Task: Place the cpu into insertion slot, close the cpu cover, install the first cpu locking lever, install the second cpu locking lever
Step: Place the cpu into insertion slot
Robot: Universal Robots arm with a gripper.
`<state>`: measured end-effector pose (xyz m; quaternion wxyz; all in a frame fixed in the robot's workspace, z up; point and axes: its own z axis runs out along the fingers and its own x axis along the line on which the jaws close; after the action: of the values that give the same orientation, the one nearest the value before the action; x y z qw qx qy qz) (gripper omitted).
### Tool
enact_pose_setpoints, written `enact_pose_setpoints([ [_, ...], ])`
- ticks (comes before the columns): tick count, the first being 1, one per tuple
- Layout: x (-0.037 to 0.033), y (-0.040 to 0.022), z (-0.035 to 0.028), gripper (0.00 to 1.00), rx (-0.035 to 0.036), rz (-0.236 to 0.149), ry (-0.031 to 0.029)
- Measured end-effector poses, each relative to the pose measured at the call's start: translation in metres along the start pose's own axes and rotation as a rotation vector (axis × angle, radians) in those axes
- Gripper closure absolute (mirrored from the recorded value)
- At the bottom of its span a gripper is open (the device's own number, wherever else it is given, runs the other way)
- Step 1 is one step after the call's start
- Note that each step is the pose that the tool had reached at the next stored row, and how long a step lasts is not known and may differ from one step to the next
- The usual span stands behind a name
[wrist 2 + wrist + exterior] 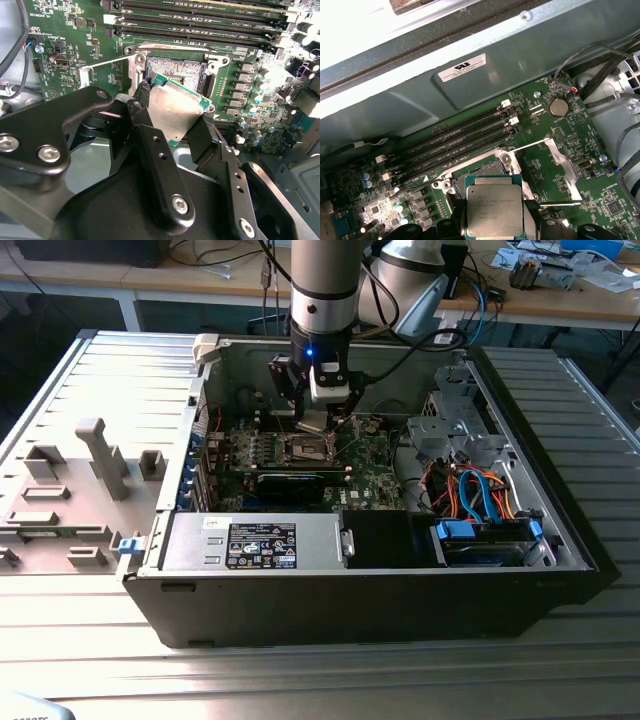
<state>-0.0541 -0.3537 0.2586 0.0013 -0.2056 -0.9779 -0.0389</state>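
Note:
My gripper [313, 412] hangs inside the open computer case, shut on the cpu [312, 422]. In the second wrist view the black fingers [150, 145] clamp the silver-topped cpu [172, 112] by two opposite edges, tilted and held just above the insertion slot [177, 70]. The insertion slot [308, 448] lies uncovered on the green motherboard [365, 475], its pin field in view. In the first wrist view the cpu [494, 207] overlaps the slot [487, 170]. The cpu cover [564, 162] seems swung open beside the slot. Two thin locking levers [535, 145] [560, 203] stick out, unlatched.
Rows of black memory slots [455, 142] run along one side of the socket. A black card [290, 483] crosses the board nearer the case front. A drive cage with blue and orange cables [480, 490] fills the exterior view's right. The case's back wall [250, 370] stands close behind.

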Motion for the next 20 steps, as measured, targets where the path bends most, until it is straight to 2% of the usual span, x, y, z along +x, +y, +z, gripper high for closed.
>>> enact_pose_setpoints([
  [8, 0.0000, 0.0000, 0.0002, 0.46, -0.0001, 0.009, -0.0006],
  [14, 0.0000, 0.0000, 0.0006, 0.46, -0.0002, 0.033, -0.0027],
  [17, 0.0000, 0.0000, 0.0005, 0.46, 0.0133, 0.034, -0.0090],
  [20, 0.0000, 0.0000, 0.0006, 0.46, 0.0353, 0.034, -0.0192],
])
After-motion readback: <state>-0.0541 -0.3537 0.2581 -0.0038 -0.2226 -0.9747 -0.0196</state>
